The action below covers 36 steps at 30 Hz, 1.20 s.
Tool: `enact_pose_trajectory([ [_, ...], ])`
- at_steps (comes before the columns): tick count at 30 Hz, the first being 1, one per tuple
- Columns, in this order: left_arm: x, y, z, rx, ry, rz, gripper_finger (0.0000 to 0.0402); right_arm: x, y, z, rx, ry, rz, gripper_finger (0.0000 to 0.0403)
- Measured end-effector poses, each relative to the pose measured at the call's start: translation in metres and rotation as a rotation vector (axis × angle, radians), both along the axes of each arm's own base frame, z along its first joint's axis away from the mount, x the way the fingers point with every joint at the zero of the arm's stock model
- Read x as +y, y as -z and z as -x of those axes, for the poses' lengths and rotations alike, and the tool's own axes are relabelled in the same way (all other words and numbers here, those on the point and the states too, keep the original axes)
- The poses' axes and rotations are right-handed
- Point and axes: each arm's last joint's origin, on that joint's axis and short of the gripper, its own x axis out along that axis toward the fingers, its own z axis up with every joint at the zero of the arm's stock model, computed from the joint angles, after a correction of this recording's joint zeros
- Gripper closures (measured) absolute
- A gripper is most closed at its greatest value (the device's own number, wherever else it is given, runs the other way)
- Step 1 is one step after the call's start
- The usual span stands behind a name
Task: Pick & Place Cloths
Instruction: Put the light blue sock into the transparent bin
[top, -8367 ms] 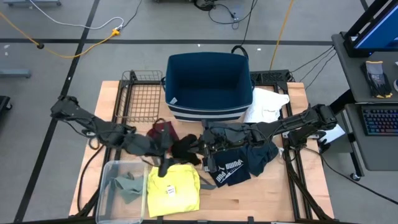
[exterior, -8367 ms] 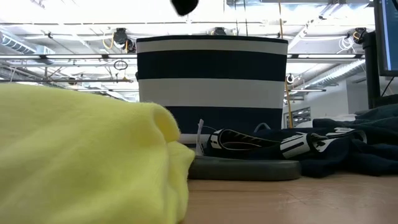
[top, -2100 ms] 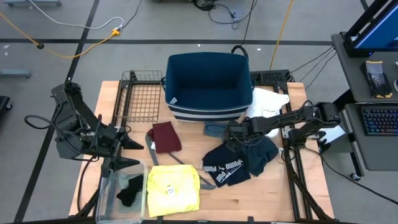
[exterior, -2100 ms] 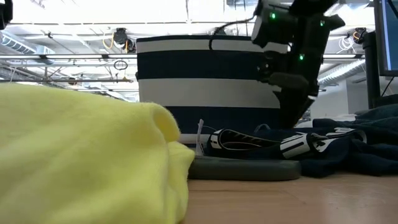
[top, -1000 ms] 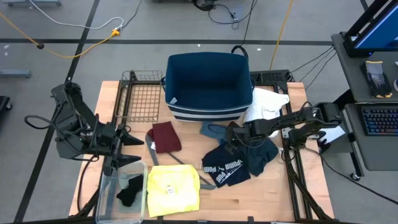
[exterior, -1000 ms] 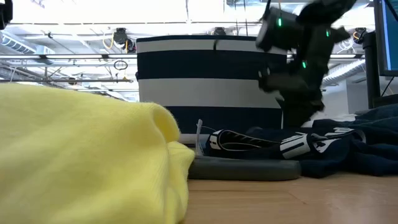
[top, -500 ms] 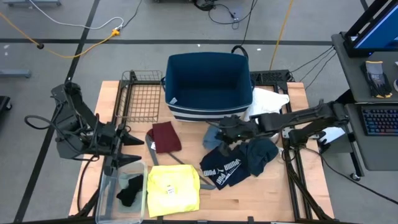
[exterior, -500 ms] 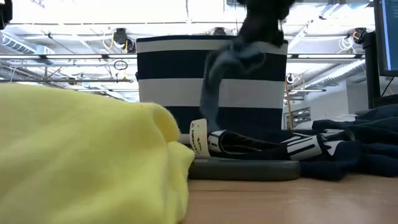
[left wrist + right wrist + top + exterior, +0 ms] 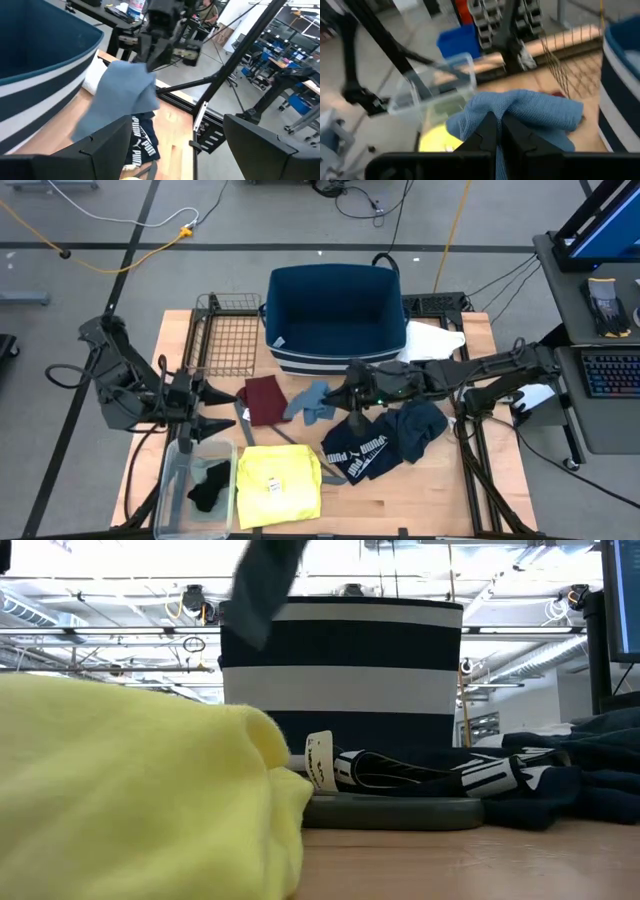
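High view shows a grey-blue cloth hanging in the air over the middle of the counter, pinched at its right end by the right gripper, whose fingers are closed tight on the fabric. In the right wrist view the same cloth bunches over the two dark fingers, which meet on a fold of it. The left wrist view sees the cloth dangling below the right gripper, in front of the basket wall. In the low view it is a dark blurred shape high up at the left edge of the striped basket.

Just left of the hanging cloth, a maroon piece lies flat on the counter. Nearer and to the right lies navy fabric with white lettering, touching a darker navy heap on its right. A yellow T-shirt lies at the near edge, with a thin grey hanger running past its far edge. Left of it stands a clear plastic bin with a black piece inside. A white shirt lies at the far right, beside the big navy basket. A wire rack sits at the far left.

The left gripper hovers over the counter's left side, high up beyond the bin's far end, fingers spread wide with nothing between them.
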Motion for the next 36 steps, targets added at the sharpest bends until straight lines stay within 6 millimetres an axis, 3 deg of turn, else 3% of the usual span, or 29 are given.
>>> enact_pose_trajectory([
  [9, -0.002, 0.009, -0.021, 0.051, -0.033, -0.15, 0.0082, 0.004, -0.015, -0.009, -0.198, -0.104, -0.026, 0.0403],
  [20, -0.012, 0.036, -0.074, 0.168, -0.091, -0.468, 0.0082, 0.002, -0.011, -0.018, -0.219, -0.13, -0.055, 0.0403],
  [28, -0.012, 0.051, -0.109, 0.191, -0.099, -0.461, 0.0082, -0.001, 0.004, -0.029, -0.159, -0.108, -0.073, 0.0403],
  [36, -0.019, 0.061, -0.128, 0.187, 0.004, -0.467, 0.0082, 0.0, 0.014, -0.038, -0.134, -0.102, -0.097, 0.0403],
])
